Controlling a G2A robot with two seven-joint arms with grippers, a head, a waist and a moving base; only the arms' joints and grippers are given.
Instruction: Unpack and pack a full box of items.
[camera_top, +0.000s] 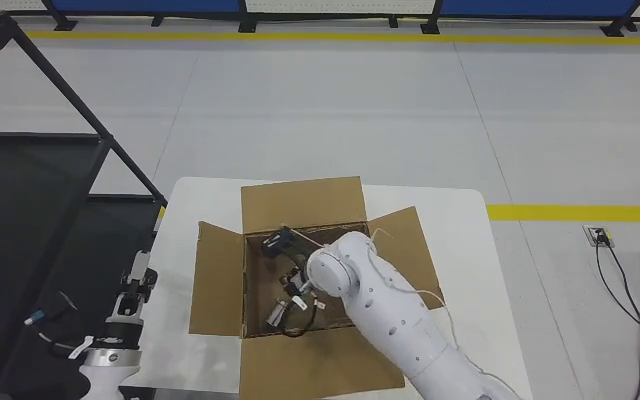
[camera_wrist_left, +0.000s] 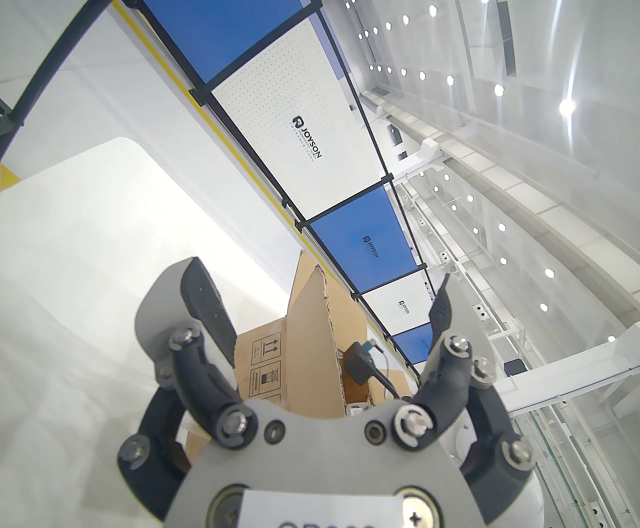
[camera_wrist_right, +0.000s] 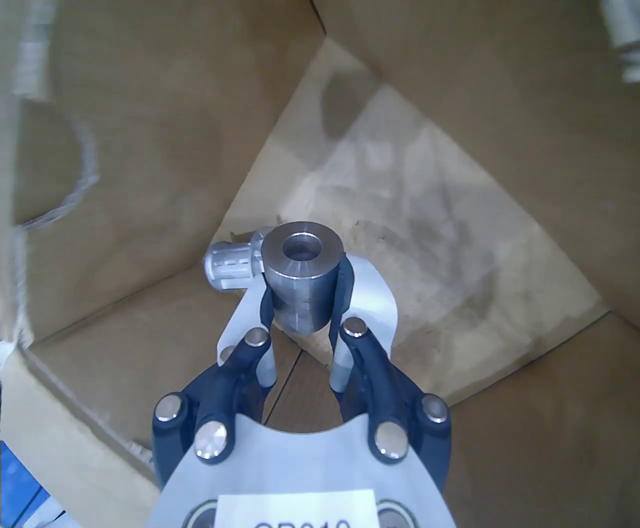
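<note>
My right gripper (camera_wrist_right: 306, 294) clasps a bored grey metal cylinder (camera_wrist_right: 301, 272) inside the brown cardboard box (camera_top: 215, 285). My left gripper (camera_wrist_left: 322, 300) hangs spread wide beside the white worktop (camera_top: 455, 215).

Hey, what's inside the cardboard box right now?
Inside the cardboard box: the right pincer shut on a metal cylinder and a smaller silvery part beside it. The right arm covers much of the floor, hiding anything beneath.

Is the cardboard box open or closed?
Open: four flaps of the cardboard box lie spread outward; the right hand holds a metal cylinder inside it.
</note>
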